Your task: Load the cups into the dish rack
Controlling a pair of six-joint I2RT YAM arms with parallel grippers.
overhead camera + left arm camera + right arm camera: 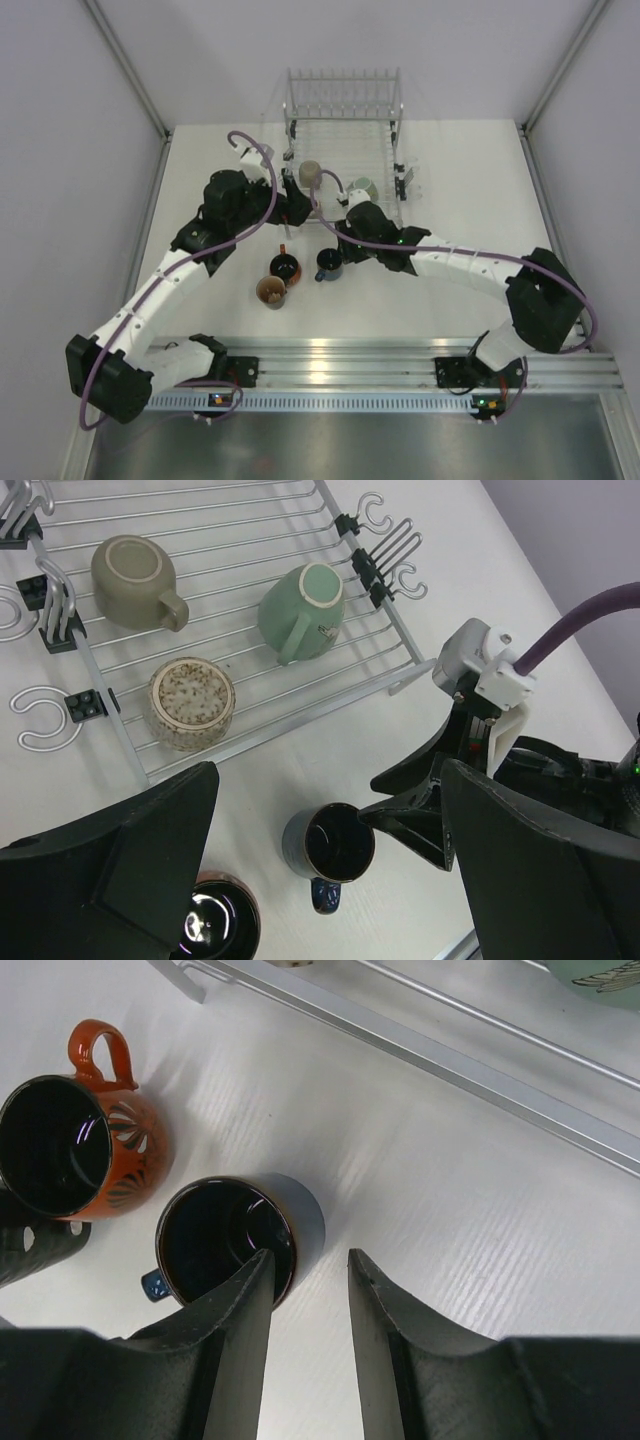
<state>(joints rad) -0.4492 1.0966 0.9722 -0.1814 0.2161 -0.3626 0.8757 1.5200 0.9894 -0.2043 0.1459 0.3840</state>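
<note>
While three mugs already lie inside the dish rack (340, 135) at the far side of the table (470, 200), three others stand outside it, so the job looks about half done.

Six mugs can be counted in all. In the rack there are three: a tan mug (130, 575) turned upside down, a mint-green mug (305, 605) upside down next to it, and a speckled beige mug (192, 702), also bottom-up, near the rack's front rail. On the bare table just in front of the rack there are another three, all upright and close together: a dark blue mug (235, 1235), an orange mug (75, 1150) with a looped handle, and a third mug (271, 291) that looks brownish from above. There is one rack and there are two arms.

The right gripper (310, 1260) hovers at the dark blue mug with its jaws partly spread. One finger sits right at the mug's rim and the other is outside the wall. It is not pinching anything that can be seen, so this mug seems to be the next one to load.

The left gripper (328, 770) hangs above the rack's front left corner. Its jaws are spread fully wide and hold nothing.
</note>
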